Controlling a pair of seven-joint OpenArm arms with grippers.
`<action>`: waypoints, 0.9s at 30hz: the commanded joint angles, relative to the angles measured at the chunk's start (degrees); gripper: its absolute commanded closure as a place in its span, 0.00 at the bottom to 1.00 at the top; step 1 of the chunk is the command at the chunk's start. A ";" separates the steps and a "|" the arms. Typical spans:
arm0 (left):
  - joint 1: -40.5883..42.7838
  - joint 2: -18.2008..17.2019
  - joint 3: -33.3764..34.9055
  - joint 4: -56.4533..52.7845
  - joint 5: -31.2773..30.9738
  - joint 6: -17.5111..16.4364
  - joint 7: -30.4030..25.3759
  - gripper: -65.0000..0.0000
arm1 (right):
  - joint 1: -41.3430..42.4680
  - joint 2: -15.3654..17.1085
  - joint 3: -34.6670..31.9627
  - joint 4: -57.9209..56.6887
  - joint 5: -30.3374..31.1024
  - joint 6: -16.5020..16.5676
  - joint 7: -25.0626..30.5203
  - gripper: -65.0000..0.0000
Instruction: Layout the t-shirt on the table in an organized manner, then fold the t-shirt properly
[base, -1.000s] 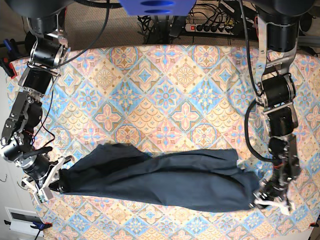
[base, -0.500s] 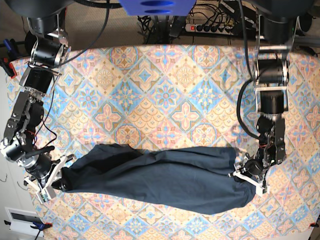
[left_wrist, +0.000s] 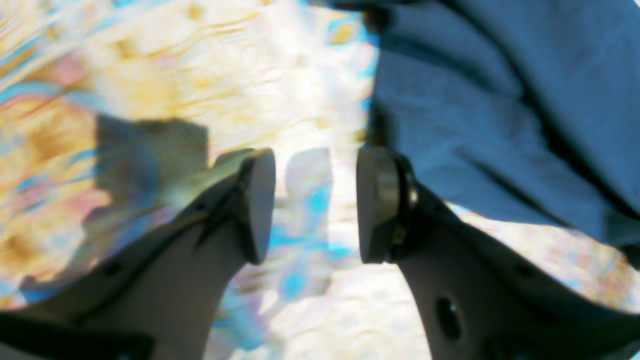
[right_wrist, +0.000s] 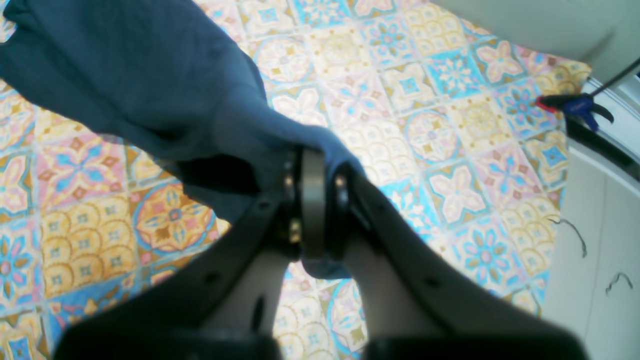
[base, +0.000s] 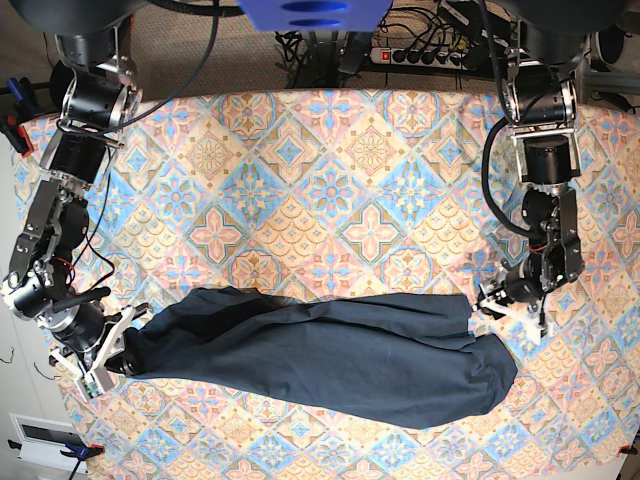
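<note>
Base view: right gripper (base: 112, 362) is pinching the t-shirt (base: 320, 355); left gripper (base: 508, 307) is hovering spread beside it.

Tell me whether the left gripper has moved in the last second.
Yes. The left gripper has let go and climbed up the table, off the t-shirt.

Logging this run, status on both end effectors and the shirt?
Left end effector open, off the cloth. Right end effector shut on t-shirt corner. Shirt bunched lengthwise on table. Nothing obstructing.
</note>
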 joint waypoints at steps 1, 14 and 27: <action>-1.64 0.16 -0.26 -0.20 -0.47 -0.22 -1.21 0.60 | 1.65 0.91 0.29 1.04 0.90 -0.05 1.62 0.98; -2.26 4.91 0.00 -7.67 -0.47 -0.48 -8.77 0.61 | 1.65 0.91 0.29 5.88 0.90 -0.05 1.62 0.98; -5.33 8.78 -0.35 -6.88 -1.08 -2.94 -8.15 1.00 | 0.59 1.09 0.90 8.16 3.98 -0.05 1.45 0.98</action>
